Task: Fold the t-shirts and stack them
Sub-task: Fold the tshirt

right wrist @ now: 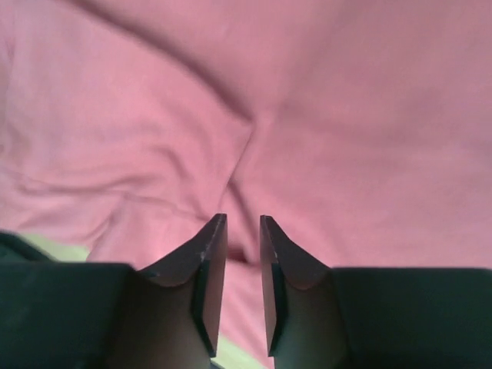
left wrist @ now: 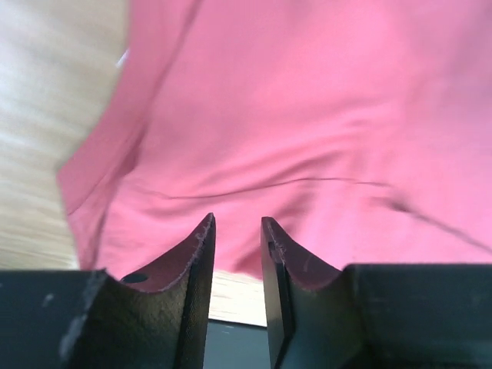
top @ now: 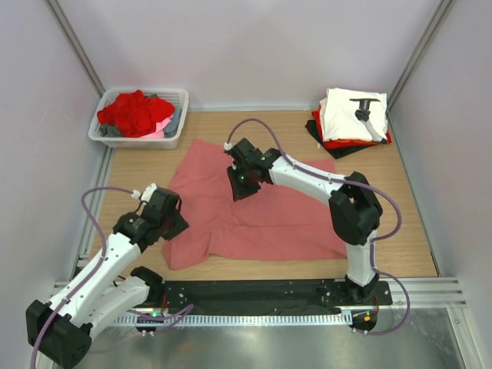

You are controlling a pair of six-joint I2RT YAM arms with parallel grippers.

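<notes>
At the near left of the counter (top: 400,231), the left gripper (left wrist: 236,223) hangs just over the lower left edge of the salmon-pink t-shirt (top: 269,223), its jaws a little apart with nothing between them. That t-shirt lies spread across the middle of the counter, wrinkled, its left side bunched and its outline uneven. I judge it barely begun: at most a first fold is in, and no neat rectangle has been made. Farther in, the right gripper (right wrist: 242,219) hovers over the middle of the same cloth, its jaws likewise slightly parted and empty, so neither arm has hold of the shirt. At the far right corner stands the finished part of the job, a stack with a white t-shirt (top: 342,115) on top, a red t-shirt (top: 346,143) under it and a black t-shirt (top: 330,147) at the bottom, all folded. At the far left the white basket (top: 165,142) holds a heap of red cloth (top: 134,114) with grey cloth (top: 175,119) at its side, so several garments seem left to fold after the pink one. As for writing, the white t-shirt carries a black print (top: 365,108), but it is too small to read as letters, and I can make out no brand or label elsewhere.
</notes>
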